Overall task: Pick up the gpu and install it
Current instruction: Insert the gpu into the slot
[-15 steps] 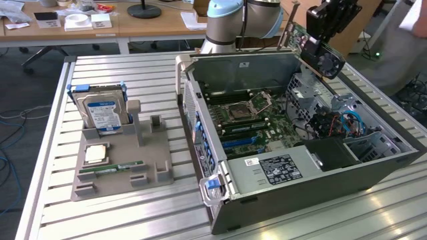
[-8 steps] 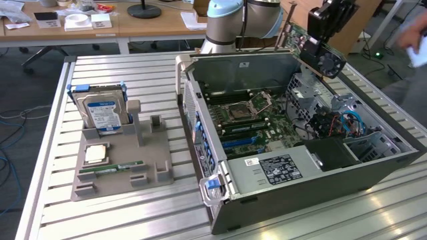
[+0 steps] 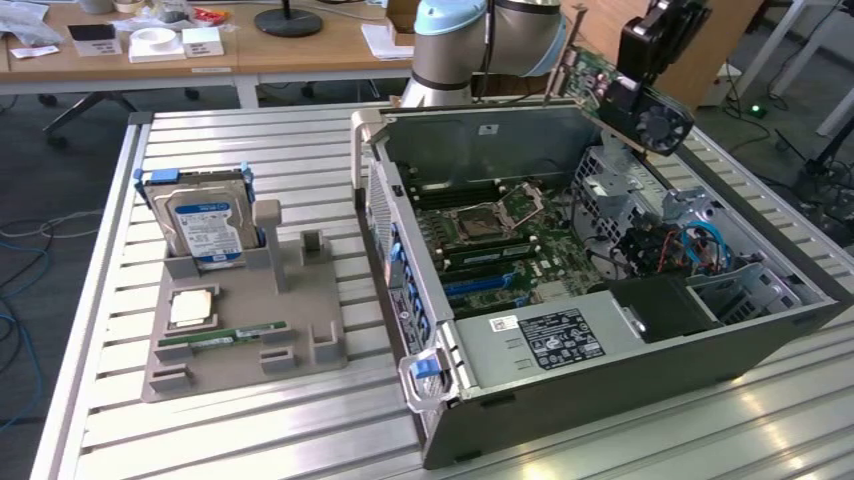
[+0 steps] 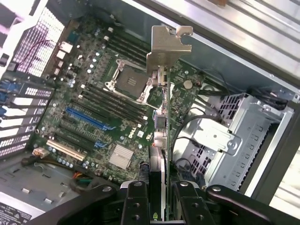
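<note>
Holding the gpu [image 3: 638, 108] up in the air, my gripper [image 4: 161, 206] has its two fingers [image 4: 136, 202] pressed on the card from both sides, so they are clamped on it. The card sticks out past the fingers, over the open computer case [image 3: 641, 350], and I see it touch nothing in there. It is thin and flat, with a green board, a black face and one small round fan [image 3: 662, 126]. At the end farthest from the fingers sits its shiny silver bracket [image 4: 168, 44].

Now I count, big to small. One metal table [image 3: 267, 440] with long grooves. One case on it, lying under the fingers with its side open. One green motherboard [image 4: 89, 101] inside. One silver drive cage [image 4: 243, 126] just beside the card. One grey holder [image 3: 267, 305], well apart from the fingers, past the case on the exterior view's left. On the holder are one hard drive [image 3: 207, 225] with a blue label, standing up, one square chip [image 3: 191, 307] and one narrow green RAM stick [image 3: 220, 337], lying flat.

Some things are hard to see. In the wrist view the card is edge-on to me, so its face is hidden there. The fingers are cut off by the picture's edge. The arm [image 3: 454, 40] is cut off too in the exterior view. I cannot tell which slot the card hangs over.
</note>
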